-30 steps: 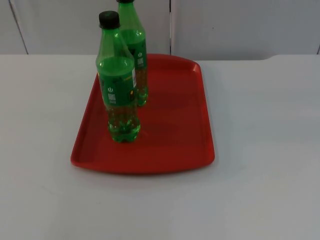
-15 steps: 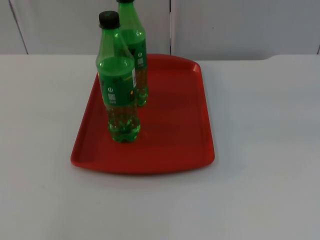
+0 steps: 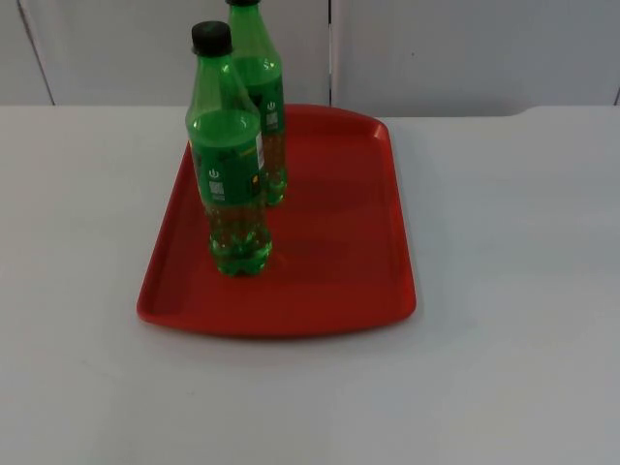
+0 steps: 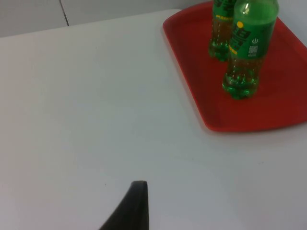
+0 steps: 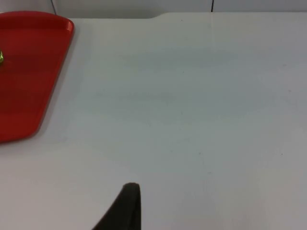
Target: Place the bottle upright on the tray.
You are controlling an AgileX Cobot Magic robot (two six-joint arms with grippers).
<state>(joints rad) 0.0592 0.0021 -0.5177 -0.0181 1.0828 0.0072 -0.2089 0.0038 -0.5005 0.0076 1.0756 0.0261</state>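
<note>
Two bottles (image 3: 229,155) are stood upright at the tray's (image 3: 339,262) 10 o'clock; smooth, part-filled, bottom-heavy, best gripped mid-body. Both pincers are open.

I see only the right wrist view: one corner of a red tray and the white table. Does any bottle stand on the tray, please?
Observer: Yes. Two green plastic bottles, the front bottle and the rear bottle, stand upright on the red plastic tray.
Operator: On which part of the tray?
Observer: Both are on its left half, one behind the other.
Operator: Is the front one closed?
Observer: Yes, it carries a black cap.
Operator: Where is the left end effector?
Observer: The left end effector is over the bare white table, left of the tray and apart from both bottles.
</note>
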